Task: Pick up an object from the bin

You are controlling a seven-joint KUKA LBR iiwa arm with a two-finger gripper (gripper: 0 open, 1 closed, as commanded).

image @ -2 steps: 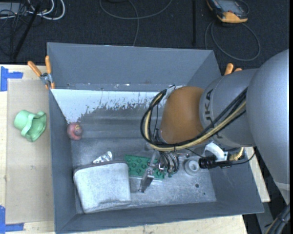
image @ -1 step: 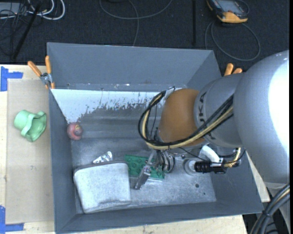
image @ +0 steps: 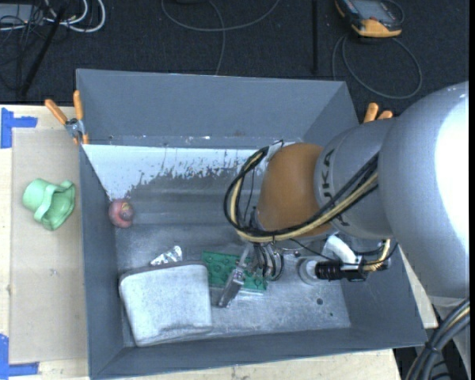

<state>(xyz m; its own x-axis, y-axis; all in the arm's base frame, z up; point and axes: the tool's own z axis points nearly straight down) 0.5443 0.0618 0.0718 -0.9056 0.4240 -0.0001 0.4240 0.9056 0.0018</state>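
Silver arm (image: pixel 435 196), grey bin (image: pixel 214 117), gripper (image: pixel 233 287) over green piece (image: pixel 215 266), dark floor (image: pixel 245 46)

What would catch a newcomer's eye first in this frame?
The big silver arm with its orange wrist cover fills the right side, with its gripper low over a flat green piece near the middle of the bin floor. Next come the folded grey-white cloth at the floor's front left and a small pink ball by the left wall.
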